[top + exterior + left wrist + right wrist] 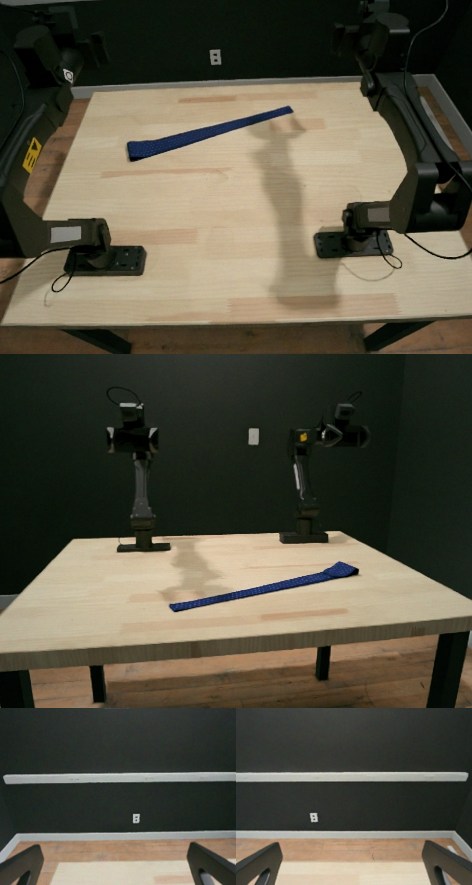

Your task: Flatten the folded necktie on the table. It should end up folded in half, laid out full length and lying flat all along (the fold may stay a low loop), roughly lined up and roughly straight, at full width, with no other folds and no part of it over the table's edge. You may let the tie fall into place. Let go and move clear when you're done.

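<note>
Lying below both open hands (pixel 81 31) (pixel 354 24) (pixel 347 435) (pixel 132 439) (pixel 115 846) (pixel 352 843): necktie (pixel 200 134) (pixel 270 588)

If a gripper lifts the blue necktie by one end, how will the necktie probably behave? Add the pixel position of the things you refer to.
The blue necktie (pixel 192 136) (pixel 260 590) will probably hang floppy, since it is long, narrow cloth folded over itself. It looks thin, so likely light. Its layers lie loosely together at the wide end, so they might slide apart.
</note>
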`<state>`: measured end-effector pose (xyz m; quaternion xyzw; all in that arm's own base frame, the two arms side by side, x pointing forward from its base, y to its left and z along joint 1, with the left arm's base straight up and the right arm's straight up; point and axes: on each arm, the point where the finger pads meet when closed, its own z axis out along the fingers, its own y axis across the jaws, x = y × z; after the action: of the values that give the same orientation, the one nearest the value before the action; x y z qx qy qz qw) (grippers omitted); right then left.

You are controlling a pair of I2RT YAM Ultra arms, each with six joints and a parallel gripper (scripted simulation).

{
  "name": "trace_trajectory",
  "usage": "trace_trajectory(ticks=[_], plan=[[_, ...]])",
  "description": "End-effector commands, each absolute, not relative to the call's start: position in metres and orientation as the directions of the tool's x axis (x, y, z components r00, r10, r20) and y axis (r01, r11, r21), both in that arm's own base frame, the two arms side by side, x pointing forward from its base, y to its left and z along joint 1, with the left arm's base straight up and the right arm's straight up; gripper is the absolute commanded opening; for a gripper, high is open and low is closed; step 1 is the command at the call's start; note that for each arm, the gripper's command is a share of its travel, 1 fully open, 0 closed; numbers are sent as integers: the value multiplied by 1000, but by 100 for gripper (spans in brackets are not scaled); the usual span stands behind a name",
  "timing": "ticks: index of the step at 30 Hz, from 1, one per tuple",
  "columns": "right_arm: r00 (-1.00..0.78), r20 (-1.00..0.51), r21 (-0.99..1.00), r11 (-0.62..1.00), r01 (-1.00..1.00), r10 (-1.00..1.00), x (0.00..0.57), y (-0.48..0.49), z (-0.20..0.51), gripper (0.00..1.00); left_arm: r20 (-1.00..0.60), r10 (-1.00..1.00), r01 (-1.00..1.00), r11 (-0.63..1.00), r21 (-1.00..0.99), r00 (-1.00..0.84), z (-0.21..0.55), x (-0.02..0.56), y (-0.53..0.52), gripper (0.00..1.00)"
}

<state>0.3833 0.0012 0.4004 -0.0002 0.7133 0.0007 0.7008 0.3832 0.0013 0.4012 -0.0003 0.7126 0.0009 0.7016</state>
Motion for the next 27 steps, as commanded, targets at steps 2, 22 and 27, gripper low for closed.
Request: trace_trajectory(ticks=[2,22,27], plan=[[0,-1000,0,1000,0,0,382,1,407,100,-1000,0,0,1000,0,0,407,382,1,100],[-25,-1000,-2,1000,-7,-2,384,5,397,95,-1000,1,-2,1000,1,-16,401,383,1,100],[-46,-999,-9,1000,-23,-10,386,14,389,89,-1000,1,-2,1000,1,-16,401,383,1,100]])
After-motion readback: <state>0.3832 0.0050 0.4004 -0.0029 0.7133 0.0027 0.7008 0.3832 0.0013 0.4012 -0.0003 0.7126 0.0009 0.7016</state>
